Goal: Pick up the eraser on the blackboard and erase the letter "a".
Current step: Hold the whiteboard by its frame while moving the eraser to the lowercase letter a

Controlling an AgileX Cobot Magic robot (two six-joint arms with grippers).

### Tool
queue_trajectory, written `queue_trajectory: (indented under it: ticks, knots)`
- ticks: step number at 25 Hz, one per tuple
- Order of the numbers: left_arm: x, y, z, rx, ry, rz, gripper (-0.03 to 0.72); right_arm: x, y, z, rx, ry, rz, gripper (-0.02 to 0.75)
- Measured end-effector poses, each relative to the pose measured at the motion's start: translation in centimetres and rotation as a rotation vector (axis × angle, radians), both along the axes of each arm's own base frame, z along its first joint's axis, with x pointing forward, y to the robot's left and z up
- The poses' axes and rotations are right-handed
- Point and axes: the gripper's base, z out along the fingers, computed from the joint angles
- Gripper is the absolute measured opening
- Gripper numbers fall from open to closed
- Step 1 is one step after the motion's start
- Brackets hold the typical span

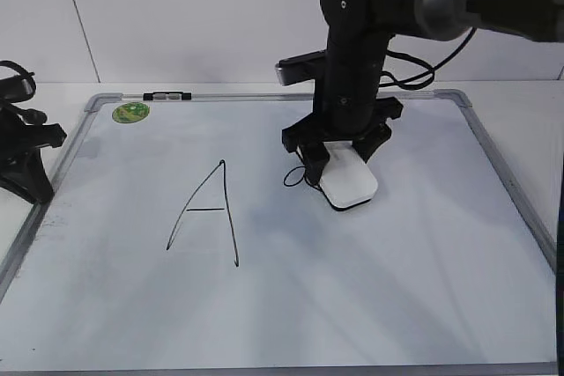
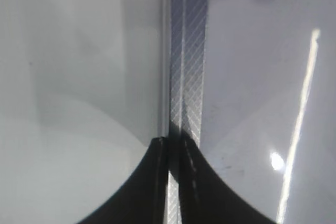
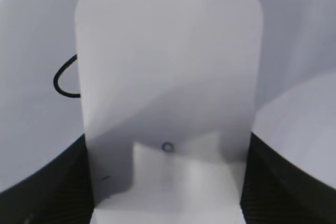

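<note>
The white eraser point(image 1: 349, 180) lies flat on the blackboard point(image 1: 397, 305), right of centre. My right gripper point(image 1: 339, 160) is shut on the eraser from above; in the right wrist view the eraser point(image 3: 168, 77) fills the space between the black fingers. The small letter "a" point(image 1: 294, 177) sits just left of the eraser, partly covered; only a curved black stroke point(image 3: 63, 80) shows. My left gripper point(image 2: 175, 145) is shut and empty over the board's left frame edge point(image 2: 189, 51).
A large handwritten "A" point(image 1: 209, 213) is on the board's left half. A round green sticker point(image 1: 130, 112) is at the top left corner, and a small black-and-white marker point(image 1: 166, 95) lies on the top frame. The left arm point(image 1: 22, 143) rests off the board's left edge.
</note>
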Motion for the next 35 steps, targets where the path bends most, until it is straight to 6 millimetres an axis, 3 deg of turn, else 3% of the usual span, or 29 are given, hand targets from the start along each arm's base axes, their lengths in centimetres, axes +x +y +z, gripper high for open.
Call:
queue_trajectory:
  ticks: [5,23,35]
  knots:
    - [0.0,0.0,0.0,0.000,0.001,0.000,0.017,0.3,0.2,-1.5,-0.012,0.025,-0.001,0.540]
    - [0.0,0.0,0.0,0.000,0.002,-0.001,0.017,0.2,0.6,-1.6,0.020,0.041,0.012,0.540]
    - [0.0,0.0,0.0,0.000,0.002,-0.001,0.017,-1.9,4.5,-1.6,0.040,0.055,0.107,0.540]
